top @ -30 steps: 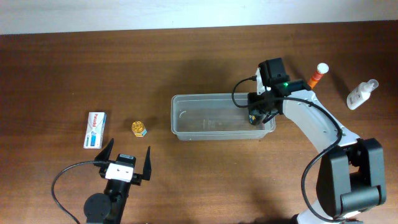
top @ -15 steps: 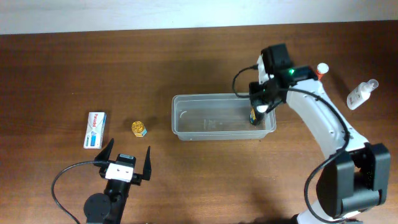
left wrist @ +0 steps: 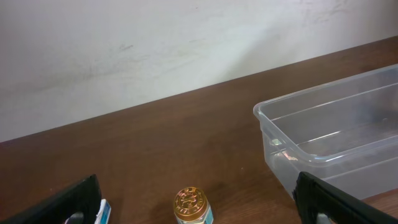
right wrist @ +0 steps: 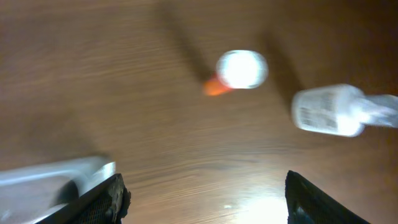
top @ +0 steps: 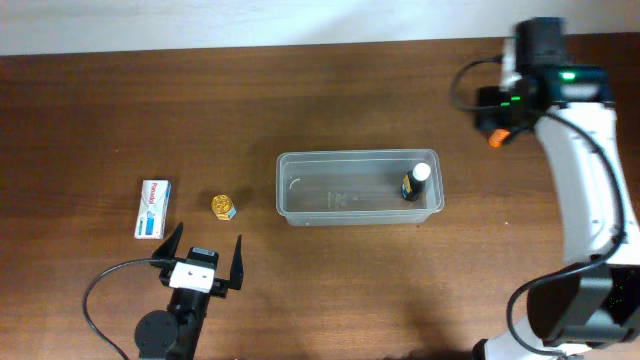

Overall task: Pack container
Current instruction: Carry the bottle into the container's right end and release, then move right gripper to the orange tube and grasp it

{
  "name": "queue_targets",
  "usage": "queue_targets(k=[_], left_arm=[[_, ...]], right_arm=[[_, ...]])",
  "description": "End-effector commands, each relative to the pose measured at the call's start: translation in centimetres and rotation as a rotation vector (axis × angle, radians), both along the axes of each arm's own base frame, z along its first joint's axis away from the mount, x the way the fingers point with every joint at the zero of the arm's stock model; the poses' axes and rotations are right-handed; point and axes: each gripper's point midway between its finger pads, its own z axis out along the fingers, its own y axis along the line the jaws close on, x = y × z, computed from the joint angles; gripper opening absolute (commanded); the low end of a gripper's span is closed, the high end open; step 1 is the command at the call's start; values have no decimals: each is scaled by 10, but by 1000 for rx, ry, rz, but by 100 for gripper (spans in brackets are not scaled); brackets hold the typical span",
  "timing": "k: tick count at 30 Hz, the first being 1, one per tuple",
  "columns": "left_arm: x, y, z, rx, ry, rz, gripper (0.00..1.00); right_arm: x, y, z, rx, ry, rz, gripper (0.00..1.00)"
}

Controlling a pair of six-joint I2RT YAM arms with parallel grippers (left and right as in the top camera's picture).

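The container (top: 290, 162) is a clear tub at the table's middle, and its corner shows in the right wrist view (right wrist: 53, 173). A small dark bottle with a white cap (top: 413, 183) stands upright in its right end. My right gripper (top: 497, 118) hangs open and empty behind and to the right of the tub, over an orange bottle with a white cap (right wrist: 239, 70). A white spray bottle (right wrist: 328, 111) stands beside it. My left gripper (top: 208, 238) rests open at the front left. A gold-lidded jar (left wrist: 191, 204) stands ahead of it.
A white and blue box (top: 152, 208) lies flat left of the gold-lidded jar (top: 223, 206). The right arm (top: 590, 170) reaches along the table's right side and hides the spray bottle from above. A pale wall runs behind the table's far edge.
The right gripper opened and left the dark bottle standing in the container, then swung up and to the back right over the orange bottle. The left arm has not moved.
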Motion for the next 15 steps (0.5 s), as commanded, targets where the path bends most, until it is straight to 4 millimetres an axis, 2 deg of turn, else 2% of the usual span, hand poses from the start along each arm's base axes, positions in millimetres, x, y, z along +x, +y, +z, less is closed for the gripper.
queue_targets(k=[1, 4, 9, 15], left_arm=[[0, 0, -2, 14, -3, -3, 99], [0, 0, -2, 14, -3, -3, 99], [0, 0, -2, 14, -3, -3, 99], [0, 0, -2, 14, -3, -3, 99]], right_arm=[[2, -21, -2, 57, -14, -33, 74], [8, -35, -3, 61, -37, -32, 74], [26, -38, -7, 89, -85, 44, 74], [38, -40, -46, 114, -19, 44, 74]])
